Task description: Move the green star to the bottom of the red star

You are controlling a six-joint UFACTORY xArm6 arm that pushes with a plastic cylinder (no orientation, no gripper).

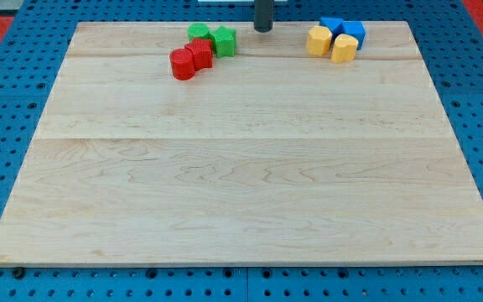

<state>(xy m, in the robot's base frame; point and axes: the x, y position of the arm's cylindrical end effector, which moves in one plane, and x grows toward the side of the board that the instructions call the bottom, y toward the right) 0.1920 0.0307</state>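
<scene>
The green star point(223, 40) sits near the view's top, left of centre, touching a red block that looks like the red star point(200, 54) just below and to its left. A second green block point(197, 33), rounder, lies to the star's left. A red round block point(182, 65) touches the red star's lower left side. My tip point(262, 30) rests on the board at the view's top edge, a short way to the right of the green star, not touching any block.
Two yellow blocks point(318, 39) point(344, 48) and two blue blocks point(332, 25) point(354, 32) cluster at the view's top right, right of my tip. The wooden board point(241, 184) lies on a blue pegboard surface.
</scene>
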